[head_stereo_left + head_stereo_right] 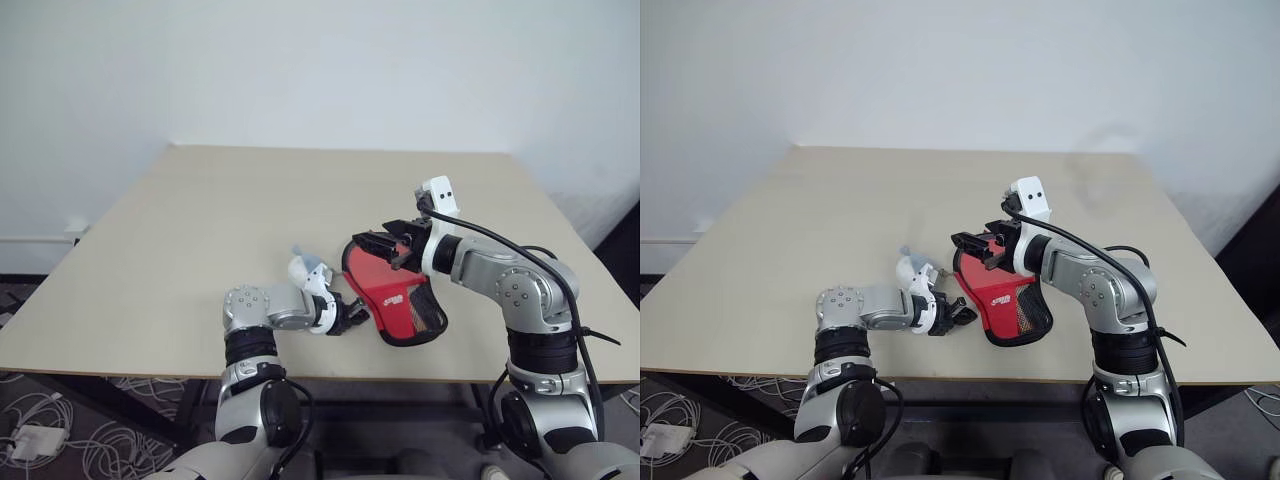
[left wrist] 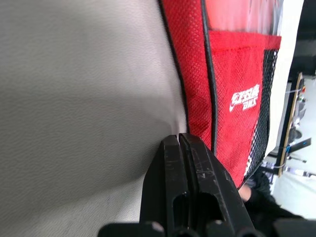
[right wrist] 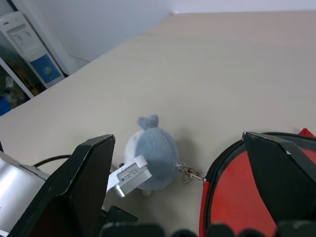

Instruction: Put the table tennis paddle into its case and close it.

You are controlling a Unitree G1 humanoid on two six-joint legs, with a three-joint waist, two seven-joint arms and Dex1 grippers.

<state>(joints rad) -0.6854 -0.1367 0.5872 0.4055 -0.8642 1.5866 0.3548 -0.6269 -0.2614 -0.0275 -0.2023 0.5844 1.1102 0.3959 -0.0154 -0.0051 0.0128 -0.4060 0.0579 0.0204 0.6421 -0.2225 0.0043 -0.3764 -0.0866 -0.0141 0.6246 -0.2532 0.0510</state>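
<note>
Left claw (image 1: 352, 316) pinched fully shut at the near edge of the soft red paddle-shaped case (image 1: 400, 300) with black trim, on the pale bench (image 1: 200, 220); whether any fabric sits between the fingers, impossible to tell. Small bluish-grey plush charm (image 3: 150, 158) just behind it, chained to the case. Right claw (image 1: 385, 245) spread wide and empty above the case's far end. Risk: shut on nothing, likely slipping off with the case unzipped.
</note>
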